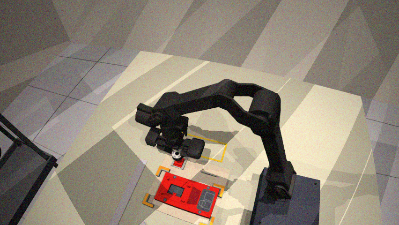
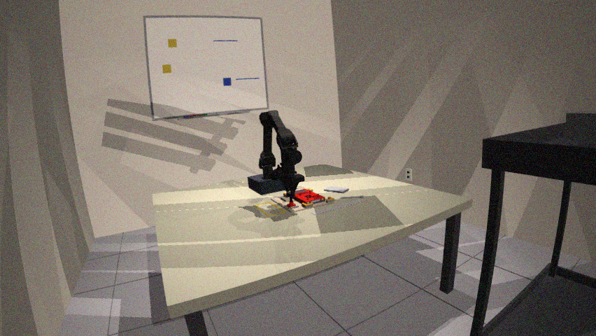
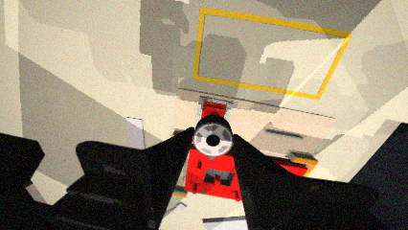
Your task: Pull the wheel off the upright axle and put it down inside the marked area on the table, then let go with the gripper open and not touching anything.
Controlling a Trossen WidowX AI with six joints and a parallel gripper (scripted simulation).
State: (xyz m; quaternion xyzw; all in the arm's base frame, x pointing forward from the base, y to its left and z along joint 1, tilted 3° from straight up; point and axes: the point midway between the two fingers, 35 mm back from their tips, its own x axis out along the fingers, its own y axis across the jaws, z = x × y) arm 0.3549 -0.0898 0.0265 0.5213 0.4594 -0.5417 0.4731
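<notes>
1. The black gripper (image 3: 213, 140) pinches the grey wheel (image 3: 213, 139) between its two fingers, one pressed to each side of the rim, in the wrist view.
2. The wheel, its dark hub hole facing the camera, sits over the small red axle base (image 3: 214, 109), which stands just beside the near edge of the yellow-outlined marked area (image 3: 271, 53); whether the wheel is on the axle or above it cannot be told.
3. From the top view, the wheel (image 1: 176, 153) shows below the gripper body, directly above the small red base (image 1: 178, 163), with the yellow marked area (image 1: 223, 152) just to that base's right and behind.
4. A large red plate (image 1: 186, 193) framed by orange corner brackets lies on the near side of the small red base, on the pale table (image 1: 321, 125).
5. The arm (image 1: 237, 103) arches from its dark base block (image 1: 304, 201), which stands well apart from the marked area.
6. In the exterior view the gripper (image 2: 291, 196) points down at the table (image 2: 233, 246), beside the marked area (image 2: 271, 208).
</notes>
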